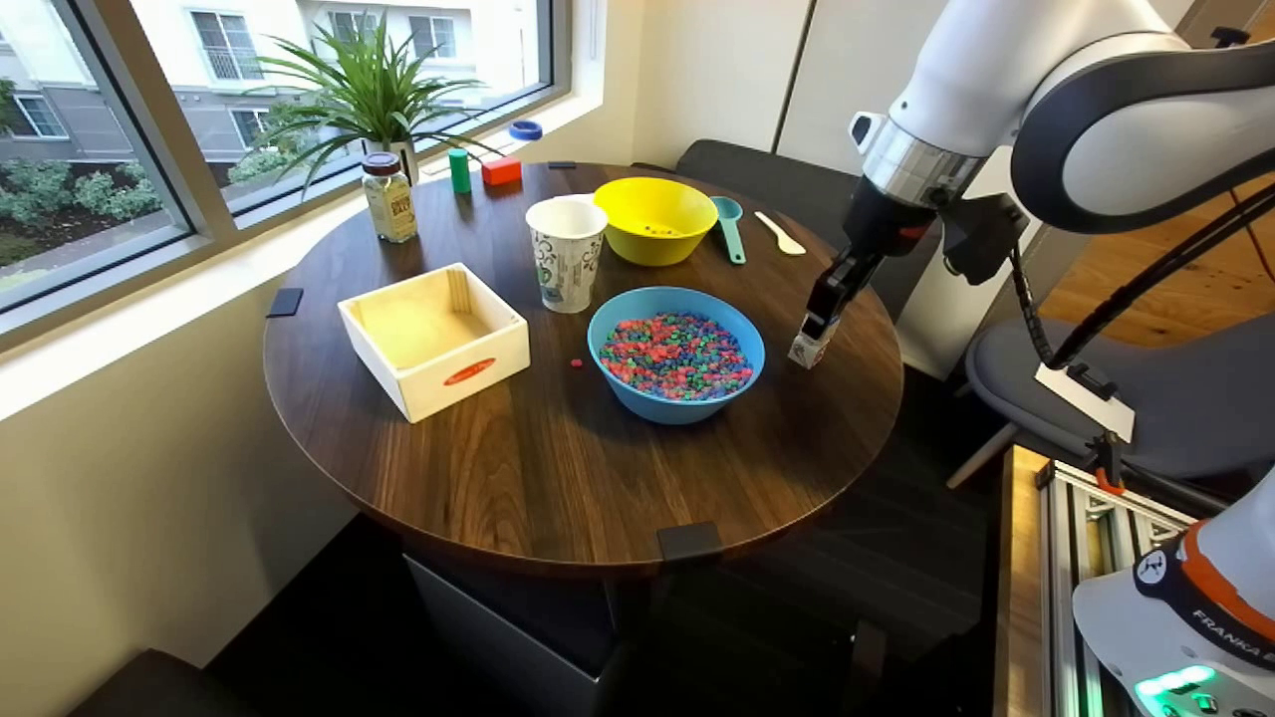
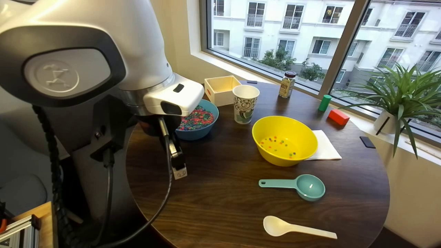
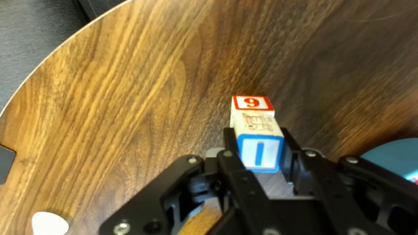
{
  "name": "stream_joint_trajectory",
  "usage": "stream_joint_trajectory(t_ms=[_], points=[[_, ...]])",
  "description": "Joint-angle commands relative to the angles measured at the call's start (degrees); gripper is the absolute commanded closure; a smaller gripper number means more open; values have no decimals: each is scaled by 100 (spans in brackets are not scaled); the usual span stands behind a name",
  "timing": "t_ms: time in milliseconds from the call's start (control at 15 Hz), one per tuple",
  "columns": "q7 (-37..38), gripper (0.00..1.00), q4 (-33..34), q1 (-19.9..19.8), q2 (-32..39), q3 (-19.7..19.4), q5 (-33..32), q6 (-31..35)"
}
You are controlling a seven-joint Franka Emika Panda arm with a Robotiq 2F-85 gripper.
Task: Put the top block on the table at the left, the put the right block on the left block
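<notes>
In the wrist view my gripper (image 3: pixel 257 131) has both fingers against the sides of the top block (image 3: pixel 260 151), a pale block with a blue-framed face and a drawing on its side. Just beyond and lower is a second block (image 3: pixel 252 102) with a red 9, partly hidden by the top block. I cannot tell whether the two touch. In both exterior views my gripper (image 1: pixel 821 315) (image 2: pixel 177 161) points down over a small pale block (image 1: pixel 808 352) (image 2: pixel 180 173) at the rim side of the dark round table (image 1: pixel 538 468). A third block is not visible.
A blue bowl (image 1: pixel 608 373) of small coloured pieces stands close beside the gripper. A yellow bowl (image 1: pixel 647 244), paper cup (image 1: pixel 566 254), pale wooden tray (image 1: pixel 463 373), teal scoop (image 1: pixel 732 229), pale spoon (image 1: pixel 782 237), jar (image 1: pixel 390 204), green cylinder (image 1: pixel 459 171) and red block (image 1: pixel 501 171) stand around.
</notes>
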Motion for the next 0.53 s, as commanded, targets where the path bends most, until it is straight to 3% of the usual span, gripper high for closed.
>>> stream_joint_trajectory(t_ms=[0, 400, 467], points=[[44, 92, -60, 46, -45, -16, 79, -68], [46, 92, -52, 40, -16, -17, 67, -75], [32, 42, -46, 47, -17, -24, 86, -95]])
